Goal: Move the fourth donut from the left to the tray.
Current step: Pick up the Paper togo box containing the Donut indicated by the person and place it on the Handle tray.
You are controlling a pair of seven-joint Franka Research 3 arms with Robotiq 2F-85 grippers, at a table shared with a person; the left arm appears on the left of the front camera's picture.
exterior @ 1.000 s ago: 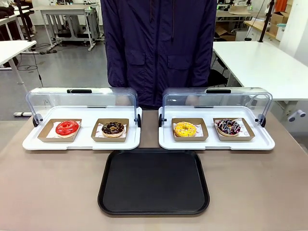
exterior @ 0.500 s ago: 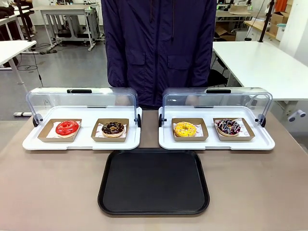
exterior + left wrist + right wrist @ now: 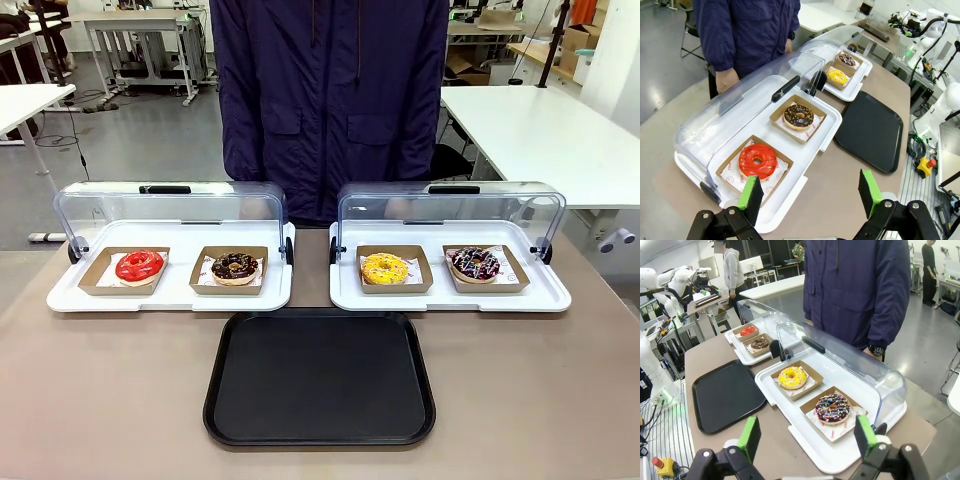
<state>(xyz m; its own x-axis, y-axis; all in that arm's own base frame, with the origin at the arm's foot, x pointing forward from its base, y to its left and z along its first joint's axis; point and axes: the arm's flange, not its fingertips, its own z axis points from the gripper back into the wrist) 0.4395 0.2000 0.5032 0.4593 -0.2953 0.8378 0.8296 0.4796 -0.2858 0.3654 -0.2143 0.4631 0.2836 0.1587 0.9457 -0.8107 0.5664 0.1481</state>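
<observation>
target: fourth donut [image 3: 832,408] in its cardboard holder [image 3: 809,411] on white tray [image 3: 842,376], lower centre of right wrist view | just ahead of right gripper [image 3: 807,438], the nearer arm, jaws wide, empty | left gripper [image 3: 811,196] wide, empty, well apart | black tray [image 3: 320,378] bottom centre, front view | white tray's near edge cut off by right gripper

Brown table [image 3: 100,400], black tray [image 3: 320,380], two white trays [image 3: 170,303] [image 3: 450,303]
</observation>
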